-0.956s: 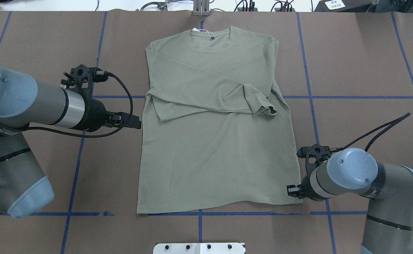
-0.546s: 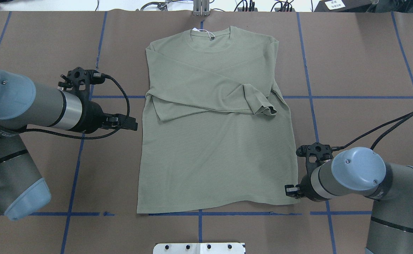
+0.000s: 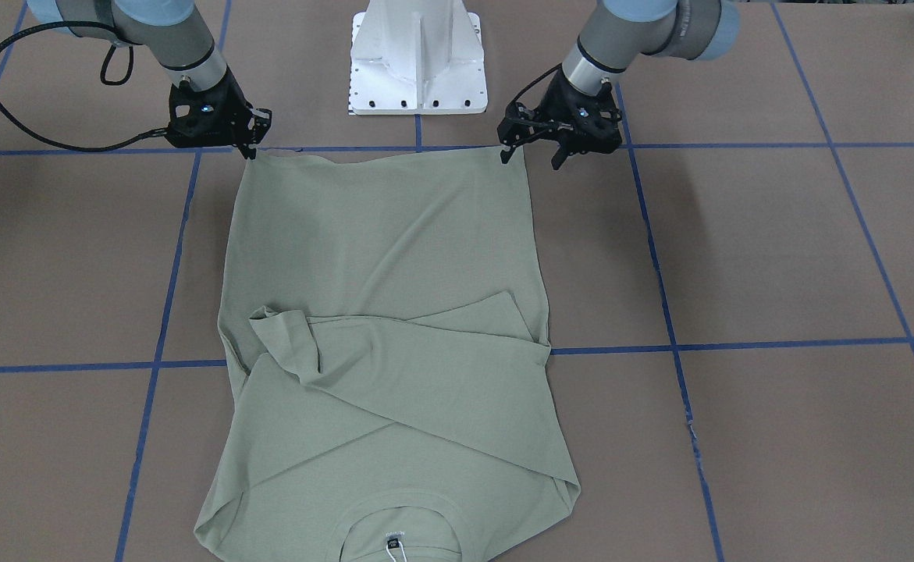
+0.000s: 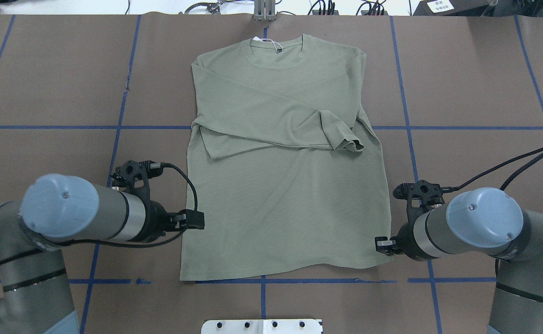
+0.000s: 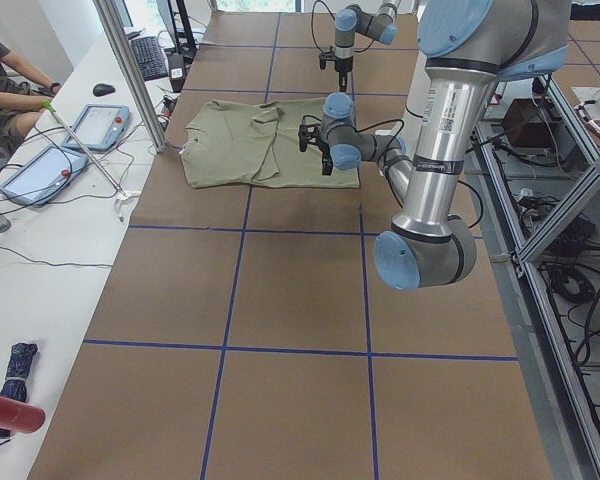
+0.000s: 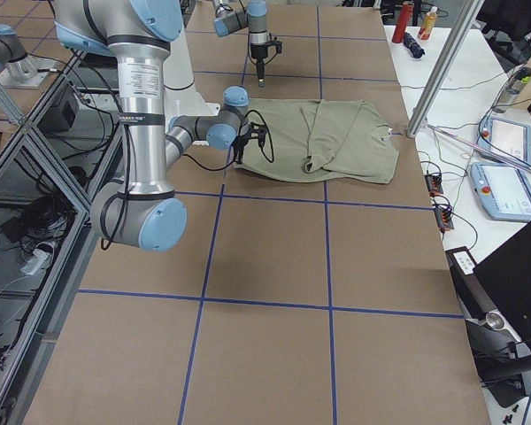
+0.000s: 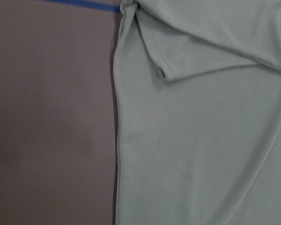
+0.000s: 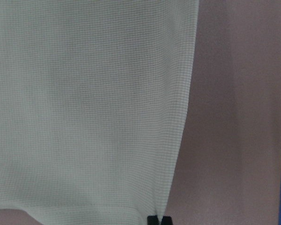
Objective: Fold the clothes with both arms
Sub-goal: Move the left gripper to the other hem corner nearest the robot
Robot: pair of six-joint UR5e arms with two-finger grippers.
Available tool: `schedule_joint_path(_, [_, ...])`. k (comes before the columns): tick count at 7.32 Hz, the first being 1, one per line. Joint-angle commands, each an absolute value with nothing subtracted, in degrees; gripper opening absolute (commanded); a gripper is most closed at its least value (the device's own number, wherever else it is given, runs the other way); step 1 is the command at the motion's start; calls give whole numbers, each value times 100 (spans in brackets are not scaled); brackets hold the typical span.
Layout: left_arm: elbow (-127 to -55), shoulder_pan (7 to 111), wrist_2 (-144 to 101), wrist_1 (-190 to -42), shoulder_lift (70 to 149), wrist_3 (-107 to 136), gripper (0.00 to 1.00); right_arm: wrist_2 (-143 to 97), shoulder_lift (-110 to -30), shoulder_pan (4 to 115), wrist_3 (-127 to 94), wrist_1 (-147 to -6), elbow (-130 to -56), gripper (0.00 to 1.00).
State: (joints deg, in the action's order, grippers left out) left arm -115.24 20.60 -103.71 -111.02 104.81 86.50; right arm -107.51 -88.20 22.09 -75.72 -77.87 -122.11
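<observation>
Shirt (image 4: 280, 185) lies flat mid-table (image 4: 461, 83), collar away from the robot, sleeves crossed over the chest. Thin knit: I'd judge it light, limp and prone to sag and drag, so best taken at the two hem corners. Right gripper (image 3: 250, 150) is pinched narrow on its hem corner and seems to hold cloth. Left gripper (image 3: 533, 156) is spread wide at the other corner, holding nothing. Brown paper cover, blue tape grid (image 4: 461, 127). White pedestal (image 3: 417, 55) sits behind the hem; a person (image 5: 0, 80) sits at a side desk.

Left arm (image 4: 104, 215) and right arm (image 4: 438, 234), flanking white pedestal (image 3: 417, 55): grey tubes, light-blue caps with 1 screw each, silver wrist bands, black cables (image 4: 195, 197).
</observation>
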Motion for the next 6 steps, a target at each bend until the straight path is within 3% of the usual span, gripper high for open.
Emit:
schedule_joint_path(1, [-11496, 1319, -9749, -9965, 11079, 9123, 100, -10749, -8781, 2294, -7602, -7787, -12313, 0])
schedule_joint_path(6, [-11197, 1292, -9325, -9327, 11074, 9062, 96, -10828, -8736, 2320, -7734, -7787, -12366, 0])
